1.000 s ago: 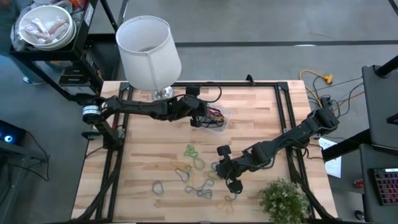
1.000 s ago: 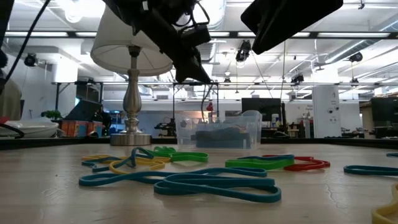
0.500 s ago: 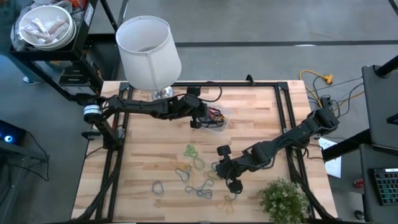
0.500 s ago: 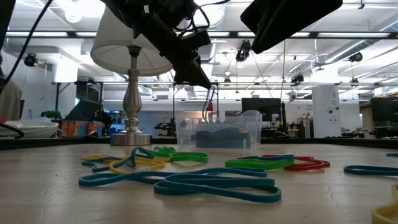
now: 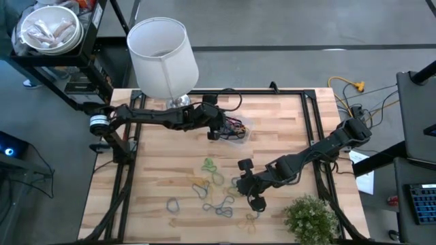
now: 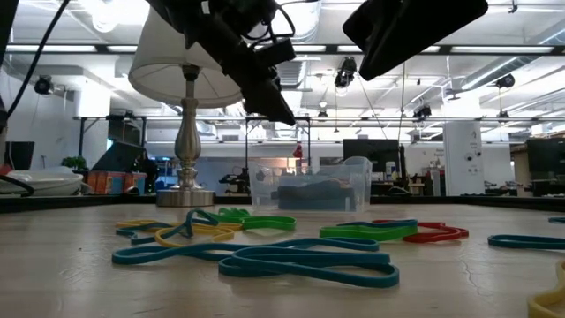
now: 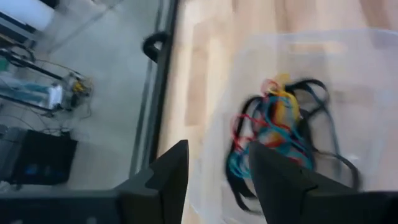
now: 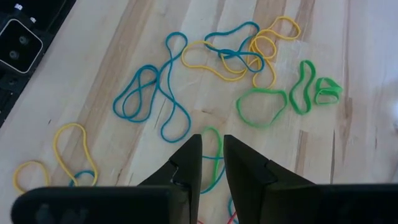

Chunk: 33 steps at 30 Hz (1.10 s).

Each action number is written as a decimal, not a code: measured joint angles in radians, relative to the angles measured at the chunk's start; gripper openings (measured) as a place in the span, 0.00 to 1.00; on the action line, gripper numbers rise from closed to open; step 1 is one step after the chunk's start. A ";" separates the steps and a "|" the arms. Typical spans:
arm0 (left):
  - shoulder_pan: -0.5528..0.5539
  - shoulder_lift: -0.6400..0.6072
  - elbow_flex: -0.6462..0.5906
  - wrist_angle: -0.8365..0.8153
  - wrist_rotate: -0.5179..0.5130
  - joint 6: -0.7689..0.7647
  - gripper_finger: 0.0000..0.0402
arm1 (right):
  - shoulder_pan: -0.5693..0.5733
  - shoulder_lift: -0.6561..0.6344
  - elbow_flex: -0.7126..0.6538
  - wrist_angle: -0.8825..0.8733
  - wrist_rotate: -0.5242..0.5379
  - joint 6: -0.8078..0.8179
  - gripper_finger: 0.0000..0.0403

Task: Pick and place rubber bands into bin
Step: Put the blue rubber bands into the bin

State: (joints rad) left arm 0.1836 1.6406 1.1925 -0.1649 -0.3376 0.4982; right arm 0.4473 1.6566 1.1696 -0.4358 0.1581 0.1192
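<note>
Clear plastic bin sits near the table's far edge, w/ a tangle of rubber bands already inside. My left gripper hangs right over it, fingers parted w/ nothing between them, so the drop looks done on that side. My right gripper hovers low over the loose rubber bands spread toward the near edge, fingers a narrow gap apart, empty. Next, prob: lower right onto one band, pinch it, carry to bin.
</note>
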 joint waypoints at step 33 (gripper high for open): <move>-0.841 -0.282 -0.299 -0.273 -0.025 -0.531 0.38 | 0.000 0.000 -0.081 0.195 -0.002 -0.019 0.17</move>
State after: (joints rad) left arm -0.6575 1.3590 0.8932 -0.4377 -0.3621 -0.0329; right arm 0.4473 1.6562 1.0888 -0.2411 0.1561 0.0999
